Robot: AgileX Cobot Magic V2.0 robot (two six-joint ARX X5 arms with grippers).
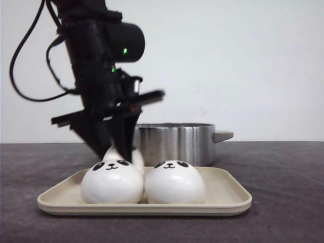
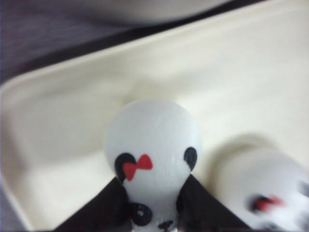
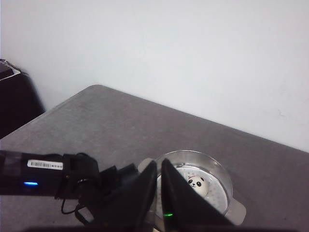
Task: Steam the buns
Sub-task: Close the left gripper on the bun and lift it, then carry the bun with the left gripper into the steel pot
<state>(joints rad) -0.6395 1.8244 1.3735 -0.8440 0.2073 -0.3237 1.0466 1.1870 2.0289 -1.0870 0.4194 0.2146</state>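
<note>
Roughly a quarter done: one panda bun (image 3: 197, 182) already in the steel pot (image 1: 174, 143) at centre, left gripper (image 1: 120, 151) clamped on a bow-marked bun (image 2: 153, 159) over the beige tray (image 1: 228, 195), right gripper (image 3: 158, 193) nearly closed, empty, two front buns (image 1: 112, 182) waiting.

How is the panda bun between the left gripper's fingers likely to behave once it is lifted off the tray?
The panda bun has a smooth, rounded dome, so it could slip between the left gripper's narrow fingers. It looks soft, so a hard squeeze would probably dent it. Dropped on the tray, it might roll toward the neighbouring bun.
</note>
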